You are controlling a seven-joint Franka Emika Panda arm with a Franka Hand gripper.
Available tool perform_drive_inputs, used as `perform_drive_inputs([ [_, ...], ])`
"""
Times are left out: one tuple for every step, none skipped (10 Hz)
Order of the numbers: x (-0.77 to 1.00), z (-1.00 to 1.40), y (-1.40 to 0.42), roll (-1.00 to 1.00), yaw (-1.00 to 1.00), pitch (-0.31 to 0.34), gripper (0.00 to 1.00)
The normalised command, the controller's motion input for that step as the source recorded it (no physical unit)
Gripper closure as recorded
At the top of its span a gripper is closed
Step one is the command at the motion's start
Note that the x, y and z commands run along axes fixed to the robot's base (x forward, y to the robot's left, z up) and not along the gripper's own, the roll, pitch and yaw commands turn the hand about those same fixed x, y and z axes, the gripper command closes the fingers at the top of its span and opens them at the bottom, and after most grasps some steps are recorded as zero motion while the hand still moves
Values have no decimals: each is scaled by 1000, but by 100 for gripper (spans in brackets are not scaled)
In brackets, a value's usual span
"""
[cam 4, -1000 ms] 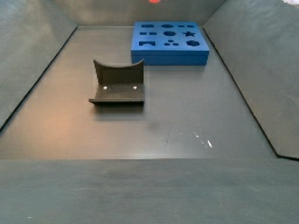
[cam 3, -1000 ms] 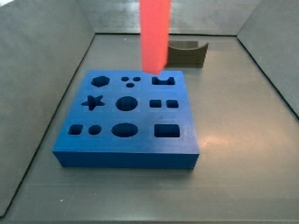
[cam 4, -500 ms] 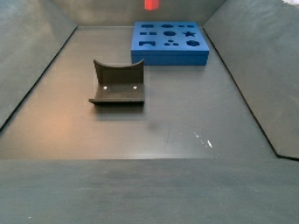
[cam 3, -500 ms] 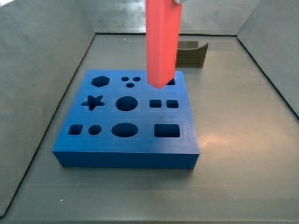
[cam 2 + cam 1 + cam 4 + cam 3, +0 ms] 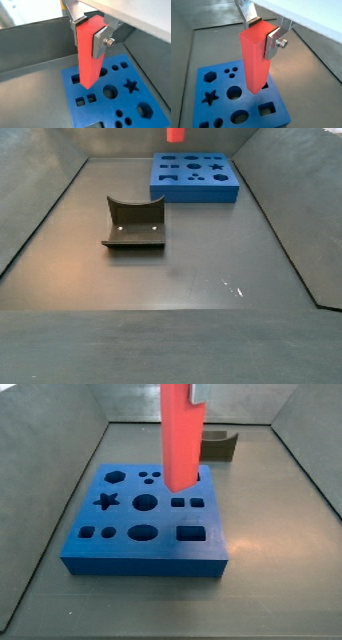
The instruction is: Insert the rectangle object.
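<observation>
- Risk, my judgement: the red bar (image 5: 182,434) hangs upright with its lower end in the air above the right part of the blue block (image 5: 147,519), near the rectangular hole there. If the end is slightly off the opening, it could land on the rim and jam or push the block across the floor.
- Risk, my judgement: a small twist of the bar about its long axis would set its corners against the hole walls; a rectangular section leaves little room for that.
- Risk, my judgement: the grasp sits high on a long bar, so any contact at the lower end could lever it and let it slip between the pads.
- The end has not entered the hole; in both wrist views it shows clear above the block.
- Gripper (image 5: 264,32): upper centre of the wrist views, clamped on the upper part of the bar. The silver fingers (image 5: 273,43) lie flat against opposite faces, spread only as wide as the bar is thick.
- Same grasp in a wrist view (image 5: 90,33): bar (image 5: 88,57) held upright, nothing else between the fingers.
- Dark curved block (image 5: 135,223) lies well apart on the floor, centre left of a side view; not involved.
- In that side view only a red sliver (image 5: 174,134) shows at the top edge, above the blue block (image 5: 195,178).
</observation>
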Motion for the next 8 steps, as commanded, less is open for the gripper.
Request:
perform_drive_inputs([
  [0,-34,-146,36,-997,0,100],
  [9,0,-174,0,-991,0,100],
  [23,0,-174,0,-994,0,100],
  [17,0,-171,0,-1000,0,100],
  [14,-11,-149,16,-1000,0,100],
  [14,-89,-114,43,-1000,0,100],
  [51,-183,-94,76,-940,0,100],
  [289,-403,-283,29,-654,11,100],
])
